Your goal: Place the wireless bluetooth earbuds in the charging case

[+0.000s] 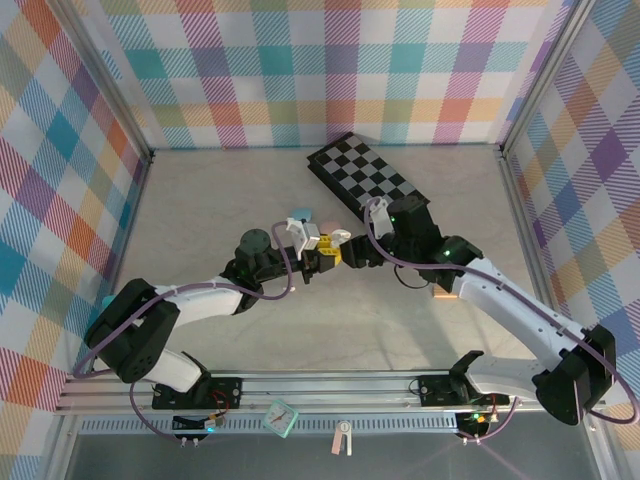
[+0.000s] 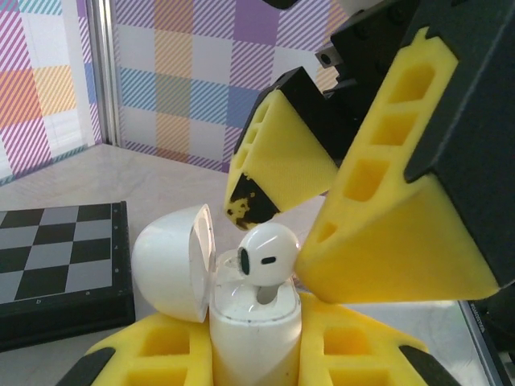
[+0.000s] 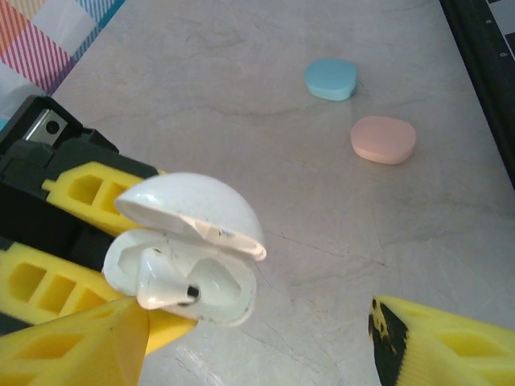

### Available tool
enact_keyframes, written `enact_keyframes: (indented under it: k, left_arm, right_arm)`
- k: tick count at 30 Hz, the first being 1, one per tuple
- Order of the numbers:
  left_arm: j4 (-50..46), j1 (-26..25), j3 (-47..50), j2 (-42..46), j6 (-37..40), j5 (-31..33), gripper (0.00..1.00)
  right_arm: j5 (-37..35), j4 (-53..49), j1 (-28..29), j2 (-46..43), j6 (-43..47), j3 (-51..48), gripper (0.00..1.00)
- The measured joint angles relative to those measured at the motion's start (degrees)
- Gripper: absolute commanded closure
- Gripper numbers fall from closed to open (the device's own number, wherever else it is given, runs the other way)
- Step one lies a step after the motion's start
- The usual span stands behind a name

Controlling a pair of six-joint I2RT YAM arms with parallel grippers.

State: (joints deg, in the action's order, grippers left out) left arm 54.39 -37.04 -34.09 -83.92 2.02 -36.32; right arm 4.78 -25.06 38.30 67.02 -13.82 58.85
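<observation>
The left gripper [image 2: 256, 358] clamped the open white charging case [image 2: 254, 322], glossy white earbud [image 2: 265, 253] half-seated, lid [image 2: 173, 257] at nine o'clock; right gripper [image 3: 257, 342] gaped.

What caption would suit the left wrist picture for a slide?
White earbud resting partway in the open charging case, gripped by the left end effector, right end effector open just above.

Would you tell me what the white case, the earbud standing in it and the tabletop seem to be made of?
Case: hard white plastic, glossy, judging by the soft highlights on its lid.
Earbud: the same smooth white plastic, with a dark oval patch on its side, perhaps mesh.
Tabletop: pale with grey veining like marble and a matte look. It may be printed laminate rather than stone.
</observation>
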Motion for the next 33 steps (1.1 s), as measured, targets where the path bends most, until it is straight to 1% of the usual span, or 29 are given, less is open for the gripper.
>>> enact_keyframes:
  k: [7,10,12,16,18,20,23,26,29,33]
  left_arm:
    - [1.55,0.07,0.11,1.38,-1.22,-0.04,1.00]
    - [1.73,0.11,0.20,1.73,-1.38,-0.02,1.00]
    - [1.70,0.11,0.20,1.73,-1.38,-0.02,1.00]
    - [1.70,0.11,0.28,1.73,-1.38,-0.02,1.00]
    - [1.70,0.11,0.31,1.73,-1.38,-0.02,1.00]
    - [1.70,0.11,0.31,1.73,-1.38,-0.02,1.00]
    - [1.70,0.11,0.31,1.73,-1.38,-0.02,1.00]
    - [1.68,0.17,0.37,1.77,-1.40,0.28,1.00]
    - [1.55,0.44,0.96,2.14,-1.64,0.87,1.00]
    - [1.27,0.61,1.07,2.45,-2.36,1.38,1.00]
  right_arm:
    - [-2.21,-3.10,-1.60,-3.54,1.05,-0.02,0.28]
    - [-1.88,-3.32,-1.88,-4.55,1.22,-0.02,0.28]
    - [0.35,-3.19,-2.03,-4.81,1.20,-0.02,0.25]
    - [5.99,-2.27,-1.81,-4.17,1.25,0.22,0.24]
    - [7.96,-1.51,-1.40,-2.71,1.22,1.25,0.24]
    - [8.46,-0.98,-1.09,-0.83,1.20,2.82,0.24]
    - [7.69,-0.61,-0.94,2.23,1.14,5.33,0.24]
    - [5.11,-0.83,-0.83,3.96,1.14,6.12,0.25]
    - [2.95,-1.81,-0.85,3.65,1.20,6.03,0.26]
    - [1.95,-3.28,-0.85,1.38,1.18,5.29,0.26]
